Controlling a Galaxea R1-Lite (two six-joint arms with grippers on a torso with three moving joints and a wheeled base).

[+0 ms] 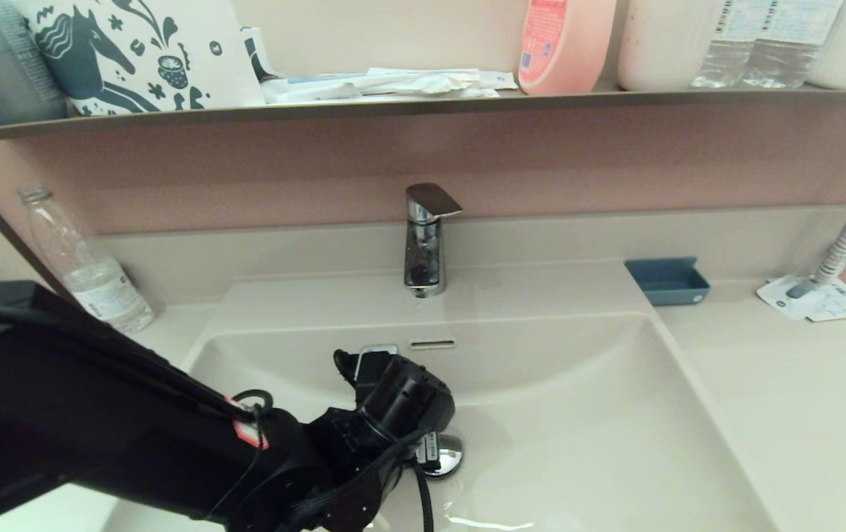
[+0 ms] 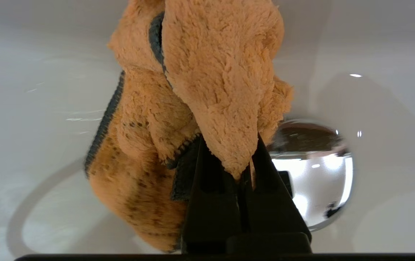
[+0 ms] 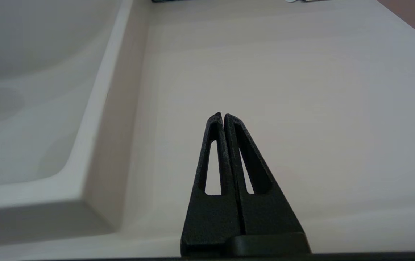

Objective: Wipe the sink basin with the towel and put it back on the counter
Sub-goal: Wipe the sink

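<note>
Reaching down from the robot's left side, the left arm extends into the sink basin (image 1: 578, 414), with its wrist housing over the area beside the chrome drain plug (image 1: 446, 457). In the head view the arm's own body hides the left gripper's fingertips and the cloth. The left wrist view settles the matter: the left gripper (image 2: 241, 159) has its black fingers pinched together on a fold of the towel (image 2: 200, 90), a fluffy orange cloth with a dark grey-blue edge. The towel bunches out beyond the fingertips against the basin's white floor, just beside the drain plug (image 2: 314, 174); whether it presses on the surface cannot be told with certainty.

The right gripper (image 3: 223, 115) is seen only in its own wrist view, fingers closed against each other with nothing between them, poised above the counter (image 3: 283, 90) beside the basin's raised rim (image 3: 95, 119).

Fixtures noted: a chrome faucet (image 1: 424, 240) at the back centre of the basin, an overflow slot (image 1: 431, 343) below it, a small blue tray (image 1: 668, 281) on the counter's back right, a clear plastic bottle (image 1: 86, 262) at back left, and a brown shelf (image 1: 423, 105) above carrying bottles and packets.
</note>
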